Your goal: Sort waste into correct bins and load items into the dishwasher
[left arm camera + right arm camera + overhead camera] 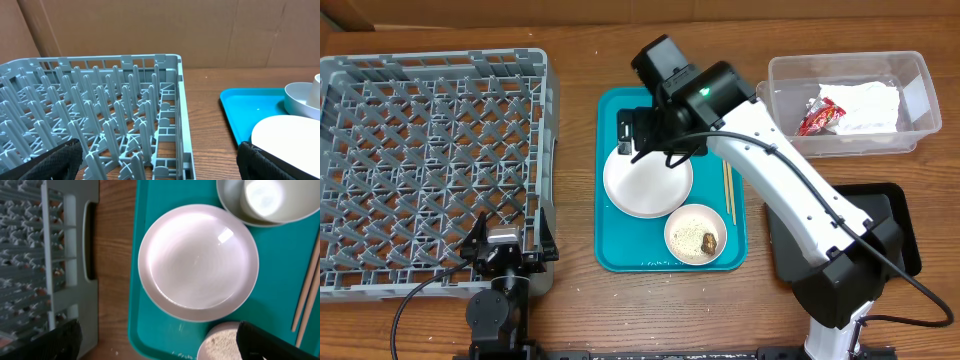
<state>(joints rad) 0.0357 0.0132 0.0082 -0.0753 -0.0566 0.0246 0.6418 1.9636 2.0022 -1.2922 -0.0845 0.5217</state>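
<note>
The large white plate (645,182) lies on the teal tray (615,250); it also shows in the right wrist view (197,262). A small bowl with rice and a brown lump (695,236) sits in front of it. Another bowl holding the cup (265,200) is behind the plate. The chopsticks (728,190) lie along the tray's right side. My right gripper (638,135) hangs open and empty above the plate (160,340). My left gripper (510,238) is open and empty at the grey dish rack's (430,170) front right corner (160,160).
The clear tub (910,70) at the back right holds the red-and-white wrapper (820,117) and the white napkin (868,105). The black tray (895,215) lies at the right, partly under my right arm's base. A few rice grains lie on the teal tray's front edge (180,355).
</note>
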